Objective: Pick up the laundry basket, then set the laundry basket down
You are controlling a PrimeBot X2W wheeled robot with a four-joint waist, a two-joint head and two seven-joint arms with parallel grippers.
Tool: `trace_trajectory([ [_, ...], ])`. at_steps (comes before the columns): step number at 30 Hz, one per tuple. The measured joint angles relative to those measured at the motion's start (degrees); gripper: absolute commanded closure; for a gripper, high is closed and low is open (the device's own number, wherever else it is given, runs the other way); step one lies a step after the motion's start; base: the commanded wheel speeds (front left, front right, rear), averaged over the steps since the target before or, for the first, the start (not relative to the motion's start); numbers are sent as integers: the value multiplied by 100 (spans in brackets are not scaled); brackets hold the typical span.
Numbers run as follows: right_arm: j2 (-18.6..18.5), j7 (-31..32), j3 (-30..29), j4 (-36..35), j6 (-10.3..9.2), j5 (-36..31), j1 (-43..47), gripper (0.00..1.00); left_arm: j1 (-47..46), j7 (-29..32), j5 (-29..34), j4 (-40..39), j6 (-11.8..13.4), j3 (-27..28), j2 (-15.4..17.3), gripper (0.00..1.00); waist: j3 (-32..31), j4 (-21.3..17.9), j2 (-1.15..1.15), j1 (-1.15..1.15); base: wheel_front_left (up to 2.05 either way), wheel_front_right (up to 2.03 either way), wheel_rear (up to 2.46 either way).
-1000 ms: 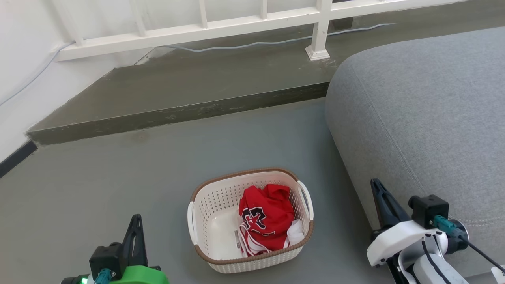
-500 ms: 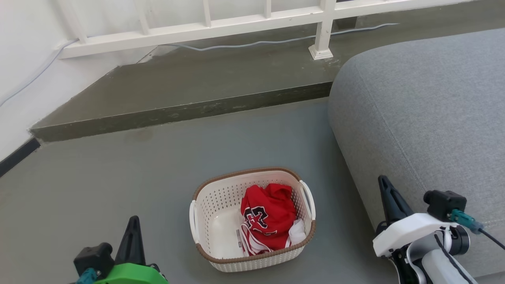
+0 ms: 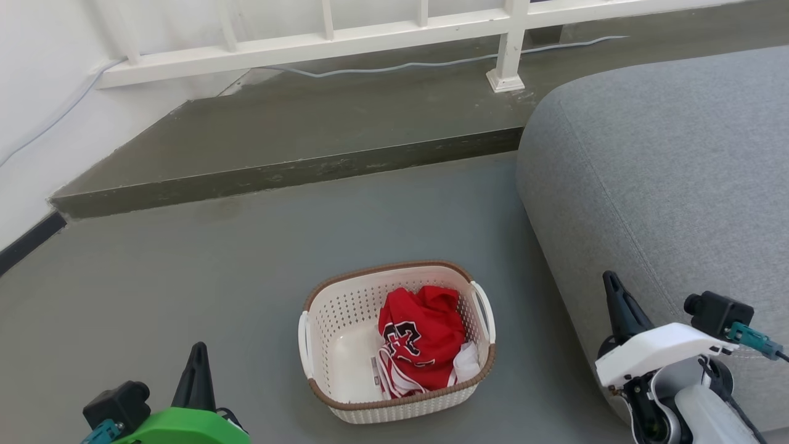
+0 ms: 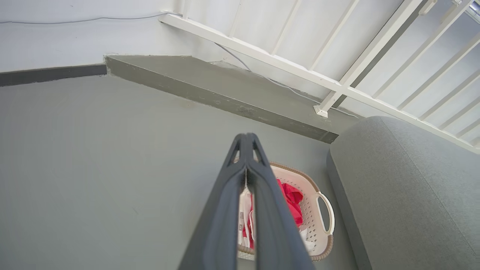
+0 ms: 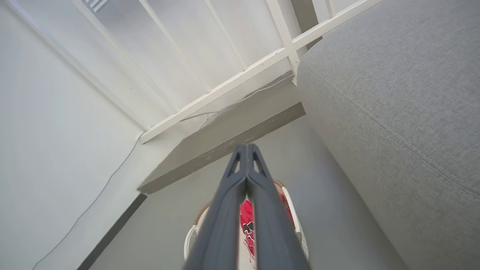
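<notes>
The laundry basket (image 3: 345, 333) rests on the grey floor, cream with a brown rim and white side handles, holding a crumpled red garment (image 3: 422, 336). My left gripper (image 3: 198, 351) is low at the left, well apart from the basket, fingers pressed together and empty. My right gripper (image 3: 612, 280) stands to the basket's right, in front of the sofa, also shut with nothing in it. In the left wrist view the shut gripper (image 4: 246, 137) overlaps the basket (image 4: 318, 217). In the right wrist view the gripper (image 5: 245, 147) points above the basket (image 5: 191, 234).
A grey sofa (image 3: 666, 172) fills the right side, close to the basket and the right arm. A raised concrete step (image 3: 296, 142) with a white railing (image 3: 345, 37) and a cable runs across the back. A white wall (image 3: 31, 92) is at the left.
The whole picture has shifted slightly as the camera moved. Both grippers have drifted outward in the head view. The basket stays on the floor.
</notes>
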Motion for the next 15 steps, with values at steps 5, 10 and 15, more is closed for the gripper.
trace_trajectory([
  [5,12,88,-123,-4,54,325,-1,100,-7,75,-365,9,-58,66,2,100,5,17,0,0,0,0,0],
  [10,32,190,-258,-4,105,649,-5,100,-26,175,-724,27,-109,114,10,100,11,33,0,0,0,0,0],
  [15,62,265,-383,-4,160,980,-9,100,-64,266,-1091,44,-165,172,23,100,16,50,0,0,0,0,0],
])
